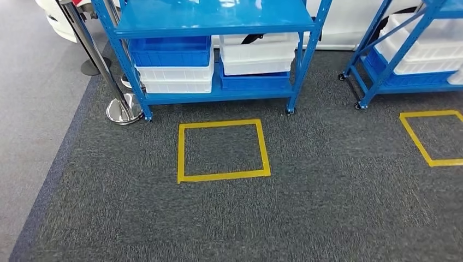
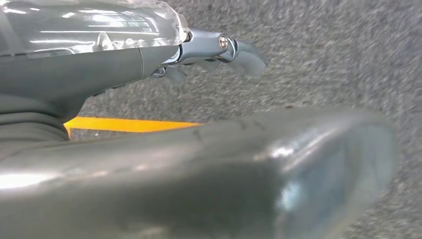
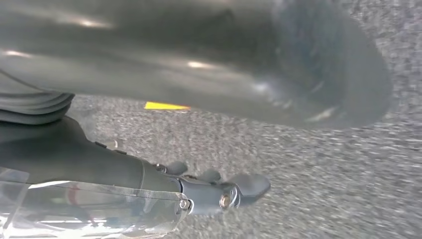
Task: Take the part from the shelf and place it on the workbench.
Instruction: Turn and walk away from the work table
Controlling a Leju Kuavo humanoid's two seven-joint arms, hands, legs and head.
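Note:
A blue shelf stands ahead of me on the dark carpet. Its lower level holds a blue bin on two white bins, and beside them white bins on a blue one. Something dark pokes out of the top white bin; I cannot tell what it is. In the left wrist view my left hand hangs over the carpet, its fingers stretched out with nothing in them. My right hand hangs the same way, its fingers extended and empty.
A yellow taped square marks the carpet in front of the shelf, and a second one lies to the right. A second blue shelf with white bins stands at the right. A chrome stanchion stands by the shelf's left leg.

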